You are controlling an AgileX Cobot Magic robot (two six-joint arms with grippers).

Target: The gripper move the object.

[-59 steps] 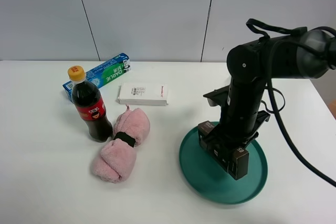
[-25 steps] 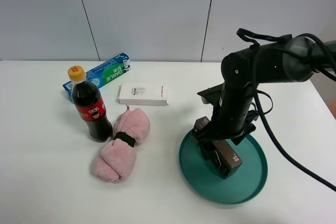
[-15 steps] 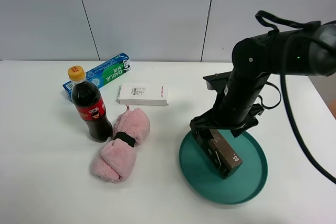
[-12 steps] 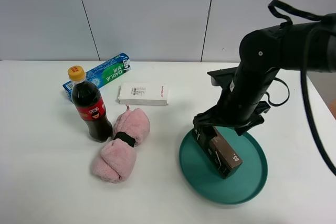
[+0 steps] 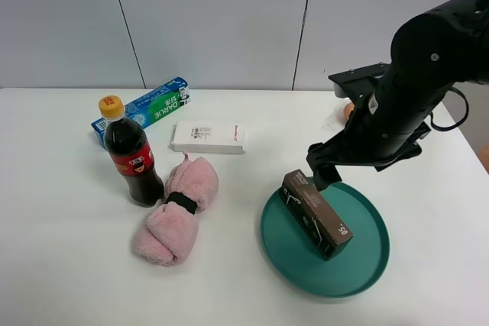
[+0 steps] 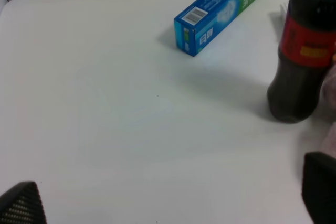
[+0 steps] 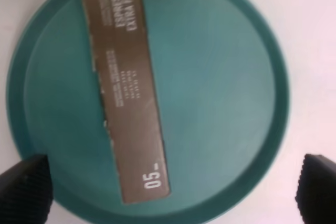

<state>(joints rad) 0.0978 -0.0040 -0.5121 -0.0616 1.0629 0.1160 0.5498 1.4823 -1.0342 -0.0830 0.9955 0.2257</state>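
My right arm (image 5: pixel 416 85) comes in from the far right of the table (image 5: pixel 61 265), bends at the elbow and slopes down toward the middle. My right gripper (image 5: pixel 318 167) hangs at its end, just above the far left rim of the round green plate (image 5: pixel 365 271). Its jaws stand wide apart and grip nothing. In the right wrist view the 2 fingertips (image 7: pixel 23 188) show far apart, with the plate between them and neither touching the brown carton (image 5: pixel 317 214).

The carton lies on the plate, slanting across its left half. 1 end reaches the rim nearest my gripper. The other end, printed "05" in white, points toward the near edge of the plate.

My left gripper (image 6: pixel 170 200) is outside the high view. The left wrist view shows its 2 tips far apart, open, with table surface between them. Ahead of it stand the cola bottle (image 6: pixel 301 61) and, farther off, the blue-green toothpaste box (image 6: pixel 220 11).

The table is plain white. On its left part the bottle stands upright with a yellow cap, and the toothpaste box lies just behind it. A flat white box (image 5: pixel 208 137) lies to the right of that. A rolled pink towel (image 5: pixel 177 210) with a black band lies just beside the bottle, well apart from the plate. Behind the table runs a pale grey panelled wall (image 5: pixel 214 20) with dark seams.
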